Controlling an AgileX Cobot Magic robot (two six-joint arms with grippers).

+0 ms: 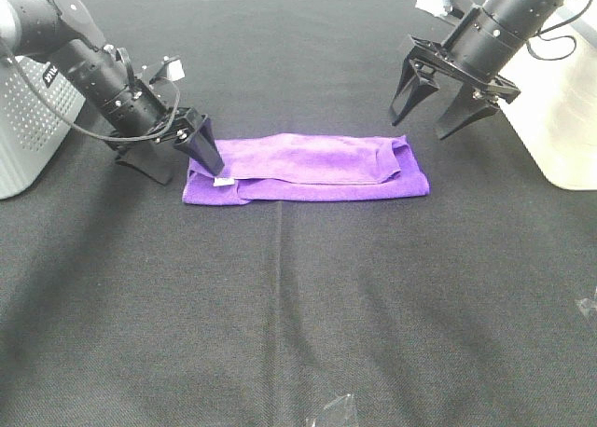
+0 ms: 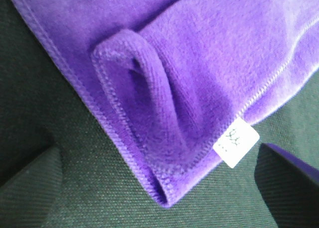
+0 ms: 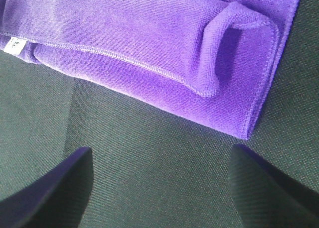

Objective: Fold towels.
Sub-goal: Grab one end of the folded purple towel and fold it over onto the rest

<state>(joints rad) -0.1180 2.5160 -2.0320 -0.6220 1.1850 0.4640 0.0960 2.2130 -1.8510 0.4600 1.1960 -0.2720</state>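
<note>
Your purple microfibre towel [image 1: 308,171] lies near the middle of the black cloth-covered bench [image 1: 298,334], folded into a long band that runs left to right in the high view. The top layer stops short of the near edge, so a strip of the lower layer shows along the front. Its small white tag [image 1: 222,180] sits at the left end, on the near corner of the top layer. Your left pincer [image 1: 177,157] is down at that left end with its jaws spread wide and nothing held. One finger [image 1: 202,150] points down just beside the tag and the other stands off the cloth over the bench. Whether the nearer tip touches the fabric cannot be told. In the left wrist view the end of the top layer bulges up into a soft loop [image 2: 149,98], with the stitched hem running round it. Your right pincer [image 1: 437,108] hangs above and just behind the right end of the towel, clear of it, jaws also wide apart and empty. The right wrist view shows that end's top layer buckled into a raised curl [image 3: 219,49], with the lower layer reaching past it. A grey perforated housing [image 1: 23,129] stands at the left edge of the bench and a white container [image 1: 560,119] at the right.
</note>
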